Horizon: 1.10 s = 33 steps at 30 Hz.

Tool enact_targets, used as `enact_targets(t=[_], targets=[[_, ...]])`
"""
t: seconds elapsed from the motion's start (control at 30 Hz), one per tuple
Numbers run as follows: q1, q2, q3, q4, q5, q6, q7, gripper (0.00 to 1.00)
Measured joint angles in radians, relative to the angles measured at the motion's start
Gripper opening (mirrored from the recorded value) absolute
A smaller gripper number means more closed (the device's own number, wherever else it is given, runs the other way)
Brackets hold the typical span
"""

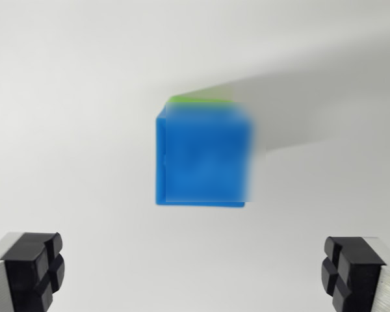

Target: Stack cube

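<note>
A plain white tabletop [65, 130] crossed by a soft grey shadow [312, 110].

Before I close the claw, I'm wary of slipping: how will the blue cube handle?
The blue cube looks rigid with flat sides, so likely grips squarely. Its smooth faces may be slippery. It probably won't roll.

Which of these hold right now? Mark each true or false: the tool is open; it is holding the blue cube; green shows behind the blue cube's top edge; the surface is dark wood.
1. The tool is open. True: its fingers stand wide apart.
2. The tool is holding the blue cube. False: the cube sits clear of both fingers.
3. Green shows along the blue cube's top edge. True, a thin strip; the picture is blurred, so its shape is unclear.
4. The surface is dark wood. False: it is plain white.
</note>
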Motion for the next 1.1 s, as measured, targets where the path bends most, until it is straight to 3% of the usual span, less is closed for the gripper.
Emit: enact_targets(t=[0.5, 1.1], targets=[[-0.001, -0.132, 0.002, 0.058, -0.035, -0.185, 0.027, 1.0], [-0.001, -0.223, 0.012, 0.151, -0.049, -0.369, 0.042, 1.0]])
